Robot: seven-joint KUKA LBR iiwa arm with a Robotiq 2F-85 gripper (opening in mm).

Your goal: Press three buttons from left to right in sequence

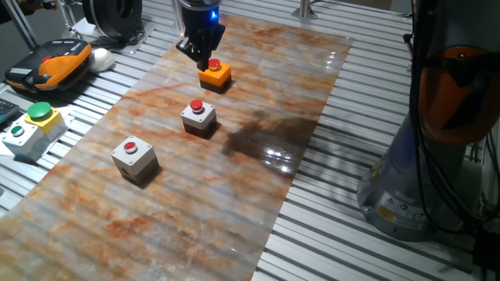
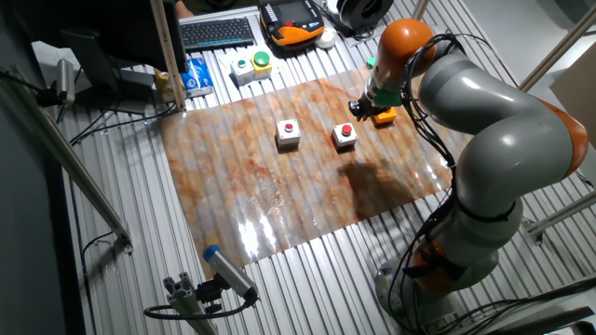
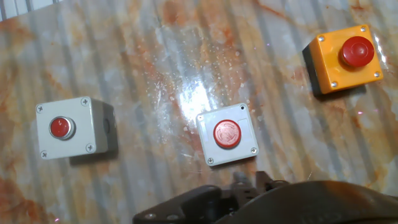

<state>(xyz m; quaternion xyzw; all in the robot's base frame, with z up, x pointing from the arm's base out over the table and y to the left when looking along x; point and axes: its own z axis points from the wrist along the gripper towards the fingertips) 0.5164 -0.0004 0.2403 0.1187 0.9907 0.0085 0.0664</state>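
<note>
Three boxes with round red buttons stand in a row on the marbled mat [image 1: 258, 195]. The grey-white left box [image 1: 134, 158] also shows in the other fixed view [image 2: 289, 133] and the hand view [image 3: 68, 127]. So do the grey-white middle box [image 1: 198, 117] [image 2: 345, 136] [image 3: 227, 134] and the flatter orange box [image 1: 216, 76] [image 2: 385, 115] [image 3: 342, 59]. My gripper [image 1: 201, 53] [image 2: 363, 107] hangs high above the mat, not close to the orange box's red button. It does not touch the box. The hand view shows only dark finger parts [image 3: 249, 186] at its bottom edge.
A grey box with a green button and yellow top [image 1: 35, 117] [image 2: 262, 62] stands off the mat at the left, beside a white switch box [image 1: 19, 139]. An orange-black pendant [image 1: 55, 62] lies behind them. The robot base [image 1: 422, 179] stands to the right of the mat.
</note>
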